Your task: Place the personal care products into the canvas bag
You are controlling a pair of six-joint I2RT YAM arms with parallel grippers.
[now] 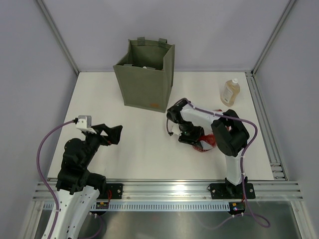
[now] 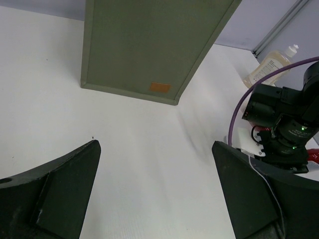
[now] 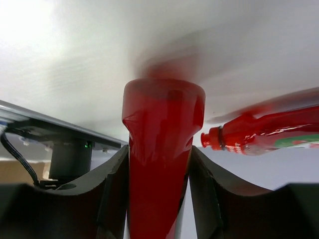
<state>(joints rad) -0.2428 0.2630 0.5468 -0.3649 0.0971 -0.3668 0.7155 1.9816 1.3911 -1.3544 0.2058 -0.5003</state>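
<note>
Red bottle [image 3: 162, 114] within end effector [image 3: 158, 167] (pinched).

Olive-green canvas bag [image 1: 144, 82], orange label [image 2: 160, 88]; red bottle [image 3: 162, 149], second red bottle [image 3: 269, 137]; amber-filled clear bottle [image 1: 230, 92]

In the wrist view the far end of the red bottle [image 3: 162, 124], held between the fingers of the right tool [image 3: 158, 164], looks blurred to us. The second red bottle [image 3: 264, 137], right of the tool, runs off the frame. From above, the arm [image 1: 227, 132] hides the second bottle almost wholly. We cannot tell what lies in the canvas bag [image 1: 144, 84] beyond the tool.
</note>
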